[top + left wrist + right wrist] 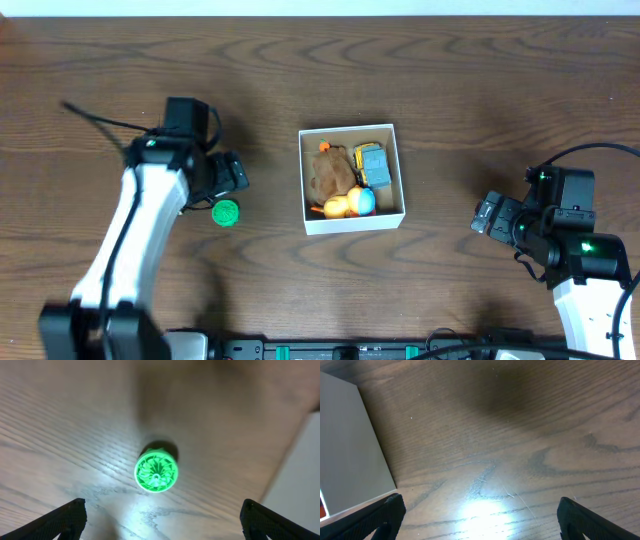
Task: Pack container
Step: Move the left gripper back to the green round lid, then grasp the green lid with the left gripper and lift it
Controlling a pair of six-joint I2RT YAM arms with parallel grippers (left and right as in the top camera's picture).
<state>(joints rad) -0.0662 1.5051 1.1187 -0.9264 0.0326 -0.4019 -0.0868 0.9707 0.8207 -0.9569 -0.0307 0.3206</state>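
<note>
The container [352, 222], a small square white-walled cardboard box with a tan inside, sits mid-table. It holds a brown plush toy [328, 172], a blue and yellow toy [373, 163] and an orange and blue toy [352, 204]. A green round ribbed toy [226, 212] lies on the table left of the box; it also shows in the left wrist view [156, 470]. My left gripper [162, 520] is open and empty, hovering right above the green toy. My right gripper [480, 517] is open and empty over bare table right of the box, whose white wall [350, 450] shows at the left.
The table is dark brown wood [480, 90]. The box's white wall shows at the right of the left wrist view [295, 450]. A black cable [105, 118] runs from the left arm. A black rail [350, 350] lines the front edge.
</note>
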